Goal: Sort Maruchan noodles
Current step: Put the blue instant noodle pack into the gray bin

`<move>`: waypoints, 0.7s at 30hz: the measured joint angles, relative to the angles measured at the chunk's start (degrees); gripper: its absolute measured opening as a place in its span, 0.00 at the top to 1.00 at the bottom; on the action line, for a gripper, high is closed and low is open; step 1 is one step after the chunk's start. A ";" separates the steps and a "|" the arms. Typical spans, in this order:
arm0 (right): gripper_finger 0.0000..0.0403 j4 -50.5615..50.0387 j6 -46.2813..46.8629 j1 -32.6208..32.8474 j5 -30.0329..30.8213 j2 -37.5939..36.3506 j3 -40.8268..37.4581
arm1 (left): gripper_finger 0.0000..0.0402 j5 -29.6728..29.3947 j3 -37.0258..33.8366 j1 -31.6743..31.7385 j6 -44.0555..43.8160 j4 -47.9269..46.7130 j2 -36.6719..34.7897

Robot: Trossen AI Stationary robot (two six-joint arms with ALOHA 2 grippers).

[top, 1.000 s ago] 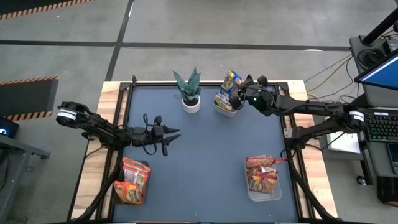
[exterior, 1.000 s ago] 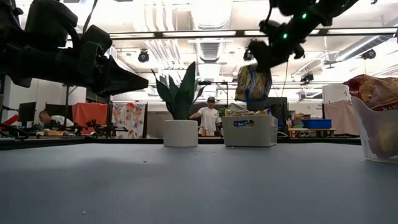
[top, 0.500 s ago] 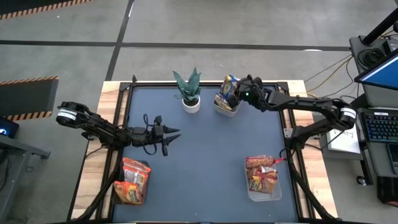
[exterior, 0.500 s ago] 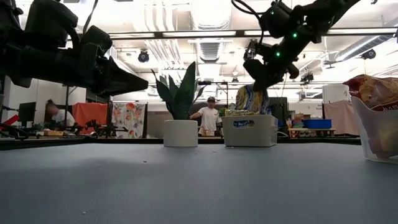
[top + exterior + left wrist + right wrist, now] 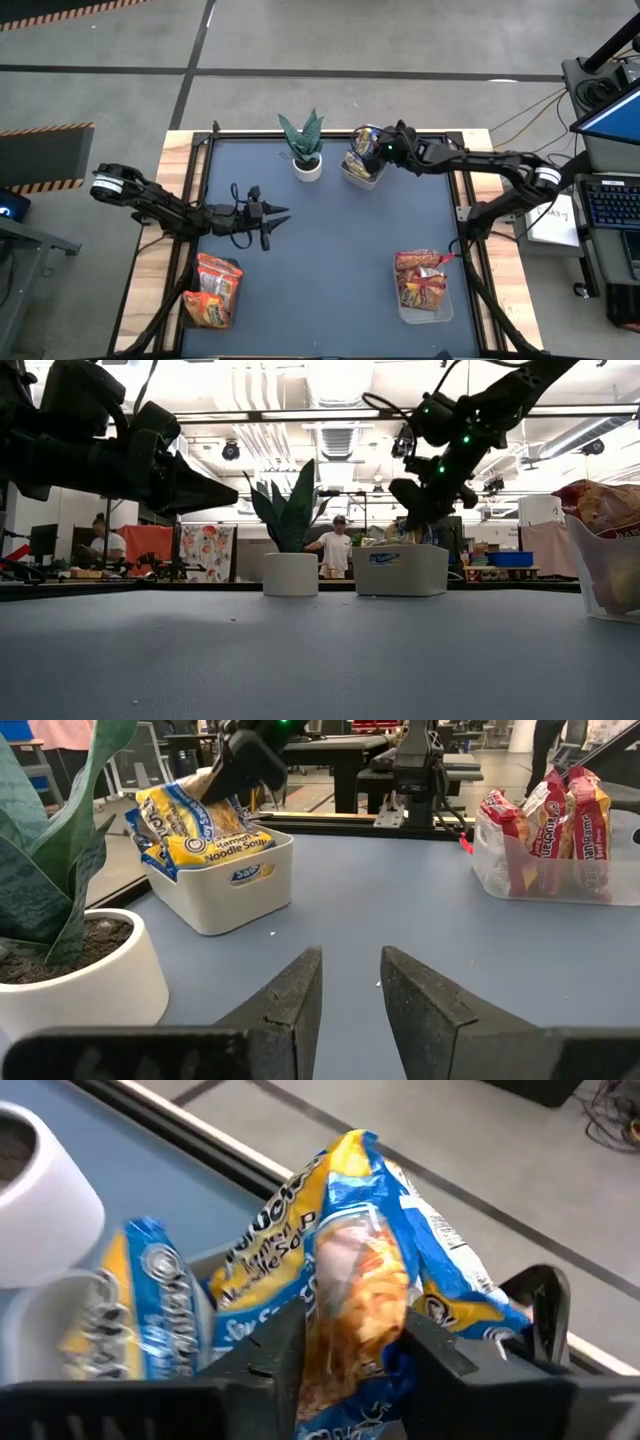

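Noodle packet (image 5: 360, 1295) between right pincer (image 5: 345, 1355) fingers

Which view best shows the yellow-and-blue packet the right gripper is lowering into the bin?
The right wrist view: the yellow-and-blue packet fills it, between the right gripper's fingers. The left wrist view shows it over the white bin; the high view shows it small; the low view hides it behind the bin.

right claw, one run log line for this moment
right claw | holding yellow-and-blue packet | over white bin | left claw idle
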 joint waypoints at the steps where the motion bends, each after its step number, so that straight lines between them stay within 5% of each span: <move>1: 0.69 -0.08 0.05 -0.21 -0.23 0.40 0.00 | 0.78 0.00 0.00 0.00 0.00 0.00 0.00; 11: 0.56 -1.16 0.45 -2.89 -0.51 -1.13 -0.07 | 0.78 0.00 0.00 0.00 0.00 -0.24 0.00; 21: 0.59 -1.65 0.29 -3.28 -0.47 -7.28 -0.01 | 0.78 -1.41 -0.02 -0.02 0.00 -0.71 0.00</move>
